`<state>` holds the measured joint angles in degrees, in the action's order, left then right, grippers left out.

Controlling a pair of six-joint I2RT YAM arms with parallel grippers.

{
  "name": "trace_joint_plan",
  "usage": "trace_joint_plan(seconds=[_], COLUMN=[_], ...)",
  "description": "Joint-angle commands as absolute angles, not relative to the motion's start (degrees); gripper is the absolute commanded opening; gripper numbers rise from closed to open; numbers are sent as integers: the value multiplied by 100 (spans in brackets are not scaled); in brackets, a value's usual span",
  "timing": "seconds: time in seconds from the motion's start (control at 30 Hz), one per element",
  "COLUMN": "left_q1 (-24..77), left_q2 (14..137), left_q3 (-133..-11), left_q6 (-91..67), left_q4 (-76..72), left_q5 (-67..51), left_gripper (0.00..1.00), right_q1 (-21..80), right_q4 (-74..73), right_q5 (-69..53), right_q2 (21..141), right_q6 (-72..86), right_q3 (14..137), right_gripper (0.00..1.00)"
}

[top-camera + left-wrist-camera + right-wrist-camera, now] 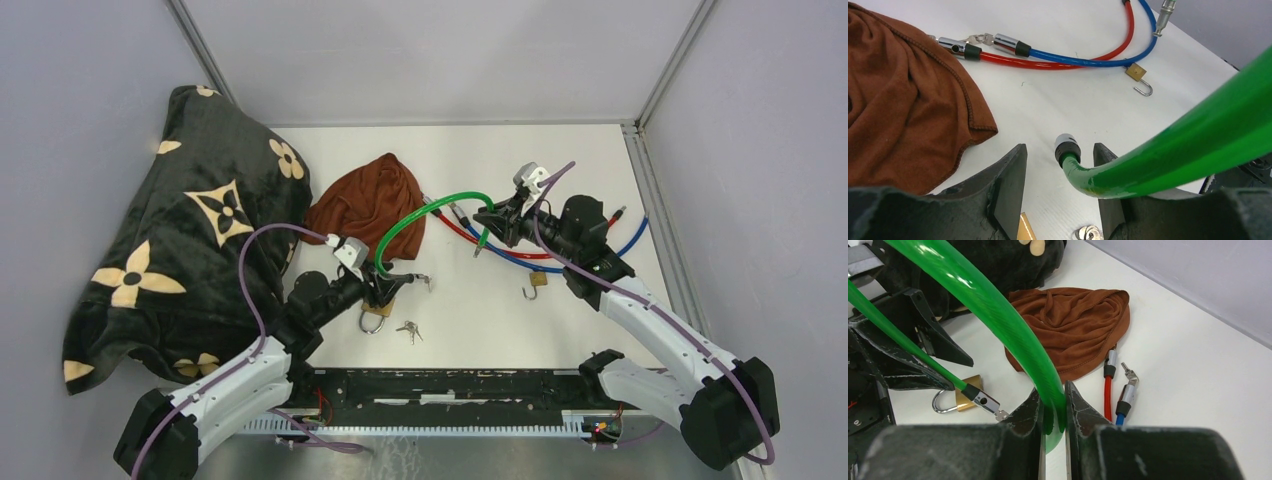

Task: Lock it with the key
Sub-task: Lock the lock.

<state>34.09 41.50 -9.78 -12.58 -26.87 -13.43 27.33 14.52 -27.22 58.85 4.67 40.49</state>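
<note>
Right pincer (1052, 390) clamps the green cable (1198, 135), probably springy and slick; left pincer (1059, 147) stands released around its stiff end, the better hold.

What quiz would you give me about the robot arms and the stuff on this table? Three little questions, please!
1. True or false: the right gripper is pinching the green cable.
2. The left gripper is: A) shut tight on nothing, B) open, with the green cable's end between its fingers, C) out of sight.
3. How many brass padlocks lie on the table?
Key: 1 true; 2 B; 3 two.
</note>
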Motion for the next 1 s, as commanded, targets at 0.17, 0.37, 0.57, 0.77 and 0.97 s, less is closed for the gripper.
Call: trace_joint_plan(seconds=[0.17, 0.37, 0.57, 0.77, 0.97], left_q1=[3379, 3348, 3002, 2076, 1396], left_q2=[4072, 3979, 3566, 2533, 1718], left_q3=[-873, -804, -1020, -1456, -1198], left_q6=[-1339, -1409, -1901, -3852, -5346], left_q4=[-3111, -3151, -3282, -3048, -3022], left_q5=[-1051, -1159, -1085, -1733, -1996], left_gripper=[60, 53, 2, 2, 2], right_q1=[2827, 3063, 3524, 4542, 5206], right_q4=[2302, 2551, 2631, 3264, 3655], right_q5=[-3032, -3039, -2870, -2558, -2338], right_q2=[5805, 5856, 6004, 6429, 7159], right_q6=[917, 1049, 1037, 797, 392], right_q3=[4432, 4458, 4802, 5501, 6353], right_gripper=[0, 0, 0, 0, 0])
